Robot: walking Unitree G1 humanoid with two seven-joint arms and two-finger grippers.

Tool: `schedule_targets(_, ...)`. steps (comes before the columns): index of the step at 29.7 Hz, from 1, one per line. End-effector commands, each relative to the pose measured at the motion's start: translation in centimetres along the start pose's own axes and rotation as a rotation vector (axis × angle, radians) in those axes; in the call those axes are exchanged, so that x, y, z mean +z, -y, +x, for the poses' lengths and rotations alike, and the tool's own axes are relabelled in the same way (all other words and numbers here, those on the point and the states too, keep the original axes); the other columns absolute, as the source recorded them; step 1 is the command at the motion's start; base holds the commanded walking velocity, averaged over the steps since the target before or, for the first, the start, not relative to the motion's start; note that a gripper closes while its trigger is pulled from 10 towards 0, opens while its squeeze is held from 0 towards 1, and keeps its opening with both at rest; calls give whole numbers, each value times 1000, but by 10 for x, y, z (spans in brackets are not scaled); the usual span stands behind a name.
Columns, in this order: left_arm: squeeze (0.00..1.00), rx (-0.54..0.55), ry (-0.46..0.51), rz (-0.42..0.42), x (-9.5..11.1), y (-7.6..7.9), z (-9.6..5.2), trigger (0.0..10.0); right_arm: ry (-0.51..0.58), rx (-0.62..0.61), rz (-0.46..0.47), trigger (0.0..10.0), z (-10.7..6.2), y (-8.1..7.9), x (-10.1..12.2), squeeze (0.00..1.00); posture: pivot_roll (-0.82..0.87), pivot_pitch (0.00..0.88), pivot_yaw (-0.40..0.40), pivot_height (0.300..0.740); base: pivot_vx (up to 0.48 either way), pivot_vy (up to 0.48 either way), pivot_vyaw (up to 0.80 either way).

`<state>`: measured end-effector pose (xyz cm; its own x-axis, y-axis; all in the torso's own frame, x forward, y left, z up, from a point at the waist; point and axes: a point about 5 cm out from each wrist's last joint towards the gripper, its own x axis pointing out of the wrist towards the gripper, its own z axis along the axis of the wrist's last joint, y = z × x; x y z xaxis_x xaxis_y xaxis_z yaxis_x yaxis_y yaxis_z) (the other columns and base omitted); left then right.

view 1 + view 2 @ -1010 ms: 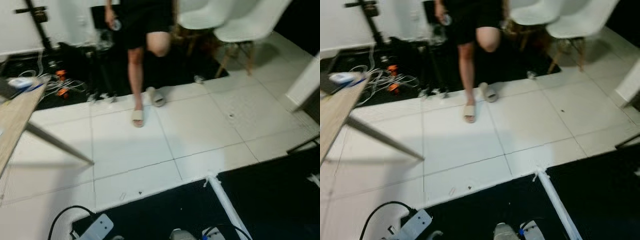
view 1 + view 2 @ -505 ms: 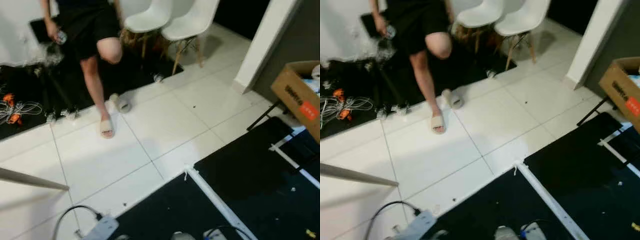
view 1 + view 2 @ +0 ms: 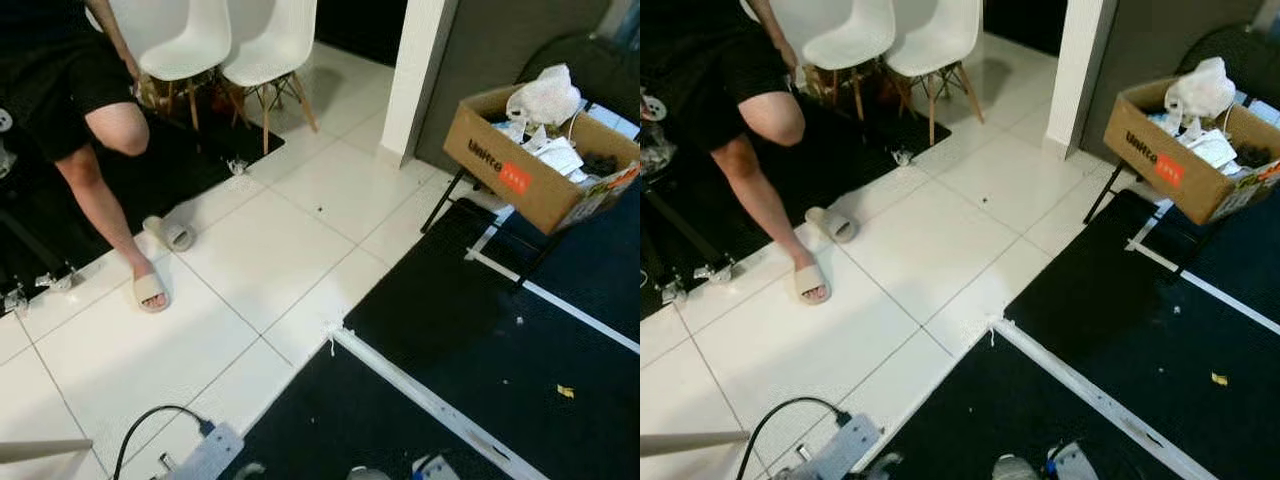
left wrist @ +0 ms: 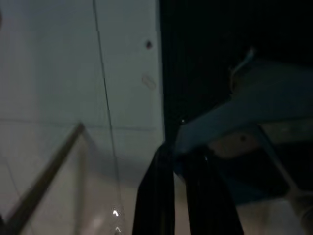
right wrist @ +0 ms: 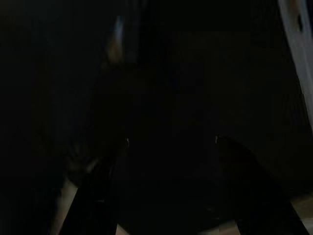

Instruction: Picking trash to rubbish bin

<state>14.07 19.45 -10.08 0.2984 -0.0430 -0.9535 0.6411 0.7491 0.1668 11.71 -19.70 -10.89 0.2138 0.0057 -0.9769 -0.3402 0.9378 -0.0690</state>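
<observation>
Left eye view — two white chairs [image 3: 225,45], one cardboard box [image 3: 525,170]; end effector states unclear.

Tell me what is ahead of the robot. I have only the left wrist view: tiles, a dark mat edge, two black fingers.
Observer: A cardboard box full of crumpled paper and bags stands ahead to the right, raised on a black stand.
Operator: Name any trash on the floor.
Observer: A small yellow scrap lies on the dark mat, nearer than the box.
Operator: Report anyone nearby.
Observer: A person stands ahead to the left, with a loose slipper beside them on the tiles.
</observation>
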Motion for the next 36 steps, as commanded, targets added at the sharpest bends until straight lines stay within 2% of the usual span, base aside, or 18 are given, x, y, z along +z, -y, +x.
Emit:
schedule_targets(1, 0, -95, -132, 13, -33, 24, -1, 10000, -32, 10, 15, 10000, 0, -3, -11, 0, -24, 93, 41, 740, 0, 0, -781)
schedule_targets(17, 0, -85, -129, 1, -32, 24, -1, 10000, -22, 3, 15, 10000, 0, -3, -10, 0, -24, 93, 41, 740, 0, 0, -781)
schedule_targets(36, 0, -2, -111, -118, -34, 22, -1, 10000, -18, 0, 16, 10000, 0, -3, -10, 0, -24, 93, 41, 740, 0, 0, -781)
